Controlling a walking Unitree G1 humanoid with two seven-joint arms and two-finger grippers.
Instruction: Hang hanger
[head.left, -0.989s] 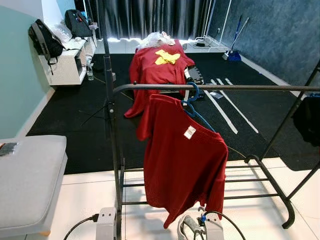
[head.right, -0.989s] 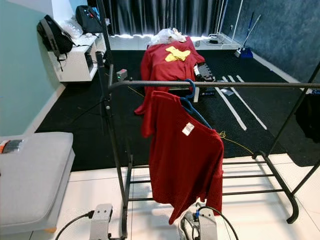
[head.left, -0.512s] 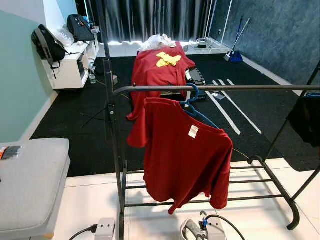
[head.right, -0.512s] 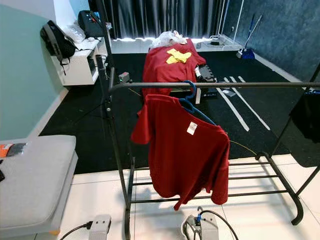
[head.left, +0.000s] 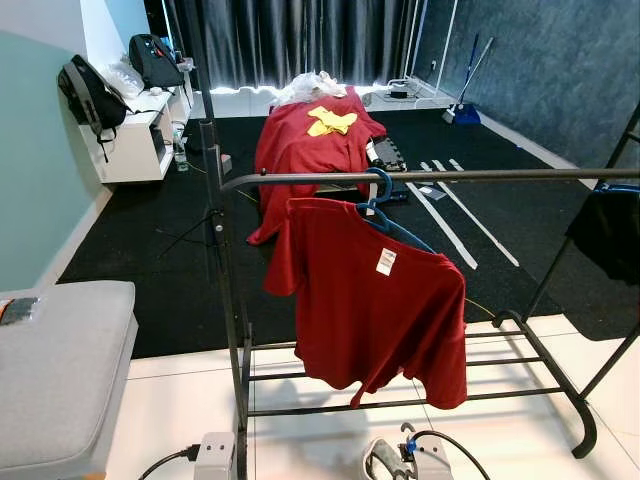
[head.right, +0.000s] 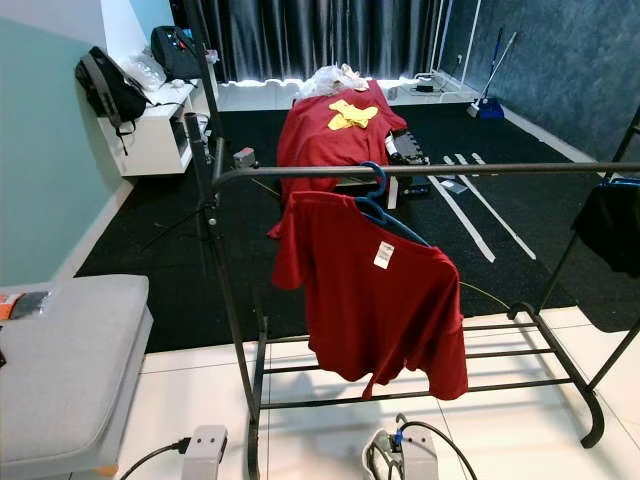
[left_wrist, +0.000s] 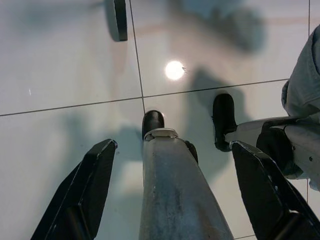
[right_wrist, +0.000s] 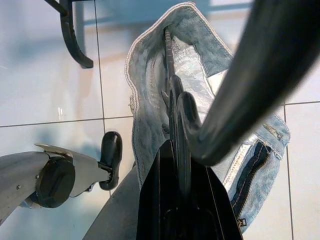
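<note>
Rack rail (head.left: 480, 175): blue hanger (head.left: 385, 200) w/ red shirt (head.left: 375, 300) hooked on.
R gripper (right_wrist: 176, 150): fingers clamped on dark hanger (right_wrist: 172, 100) w/ jeans (right_wrist: 150, 100).
L gripper (left_wrist: 175, 165): fingers wide, above floor tiles (left_wrist: 60, 65).

A dark red short-sleeved T-shirt (head.left: 375, 300) with a small white label hung on a blue plastic hanger (head.left: 385, 210) over a matte black metal clothes rack (head.left: 232, 300). Behind it, a second red garment with a yellow shape on top (head.left: 310, 140) lay spread out. The flooring was glossy white tile (head.left: 170, 410) near the rack and a black mat (head.left: 160, 260) beyond, crossed by white tape strips (head.left: 445, 225). One wall was pale teal (head.left: 30, 190), another mottled dark blue (head.left: 570, 70). A light grey cushioned seat (head.left: 60, 380) stood nearby. In the right wrist view, pale blue washed denim jeans (right_wrist: 150, 100) with white stitching hung on a dark hanger (right_wrist: 175, 115).
</note>
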